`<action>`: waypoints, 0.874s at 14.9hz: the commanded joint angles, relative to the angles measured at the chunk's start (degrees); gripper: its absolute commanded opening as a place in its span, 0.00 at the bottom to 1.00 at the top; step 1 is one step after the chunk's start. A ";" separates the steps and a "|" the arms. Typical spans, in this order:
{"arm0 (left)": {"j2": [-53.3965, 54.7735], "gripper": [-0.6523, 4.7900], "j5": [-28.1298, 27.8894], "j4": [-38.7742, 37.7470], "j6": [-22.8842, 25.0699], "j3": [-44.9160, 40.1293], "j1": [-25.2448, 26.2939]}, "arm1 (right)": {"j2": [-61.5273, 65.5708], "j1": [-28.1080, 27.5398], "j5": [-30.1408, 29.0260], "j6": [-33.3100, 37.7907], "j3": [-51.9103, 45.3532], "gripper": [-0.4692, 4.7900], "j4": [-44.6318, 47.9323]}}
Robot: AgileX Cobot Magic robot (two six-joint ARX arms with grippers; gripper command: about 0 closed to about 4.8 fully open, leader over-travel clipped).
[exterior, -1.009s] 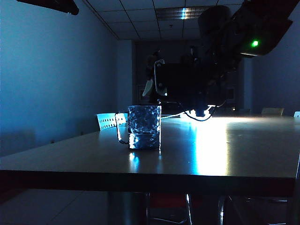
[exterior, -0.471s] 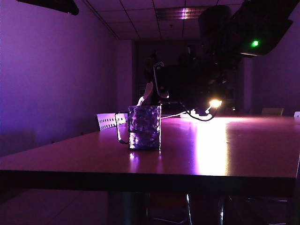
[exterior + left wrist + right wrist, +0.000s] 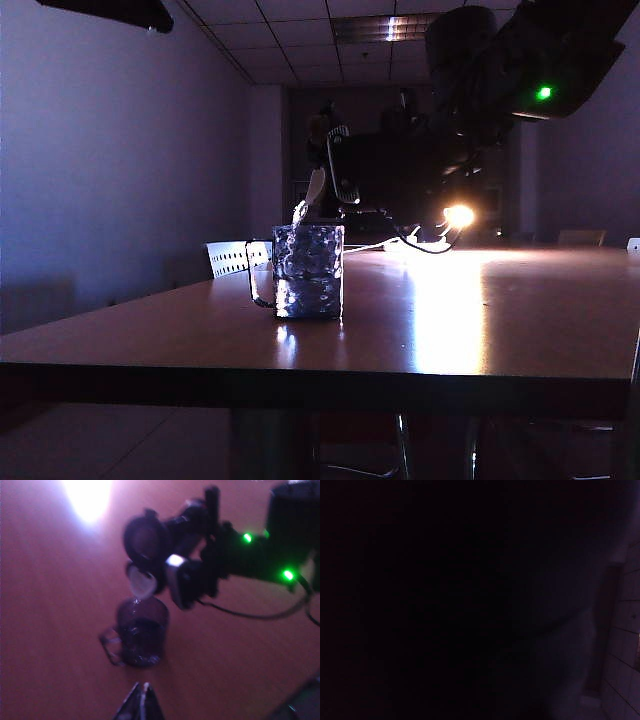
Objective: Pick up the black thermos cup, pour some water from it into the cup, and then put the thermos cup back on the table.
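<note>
The right gripper [image 3: 192, 577] grasps the black thermos cup [image 3: 150, 542] and holds it tipped over, mouth angled down just above the cup [image 3: 142, 637], so that water falls inside the glass rim rather than onto the table [image 3: 480, 320]; a pale stream or spout meets the rim in the left wrist view. The pour looks under way, with dark liquid already in the mug. The cup stands upright with its handle out to one side, well in from the table's front edge and toward its left side. The left gripper [image 3: 141, 705] waits near the cup, only its tip showing, its jaws shut. The glossy brown top mirrors a bright lamp [image 3: 460, 215] behind; the room is dim, with a tiled ceiling [image 3: 300, 25].
</note>
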 commanded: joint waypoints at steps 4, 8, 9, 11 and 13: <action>-0.09 0.11 1.27 -0.83 0.20 0.15 -0.07 | -0.92 0.04 0.72 -0.83 0.92 0.23 4.63; -0.09 0.11 1.25 -0.83 0.20 0.15 -0.07 | -0.94 0.02 0.92 -2.27 0.92 0.23 5.01; -0.09 0.11 1.25 -0.83 0.20 0.15 -0.07 | -0.92 0.02 1.11 -2.27 0.92 0.23 5.01; -0.09 0.11 1.25 -0.83 0.20 0.15 -0.07 | -0.92 0.02 1.11 -2.27 0.92 0.23 5.01; -0.09 0.11 1.25 -0.83 0.20 0.15 -0.04 | -0.92 0.02 1.11 -2.27 0.92 0.23 5.01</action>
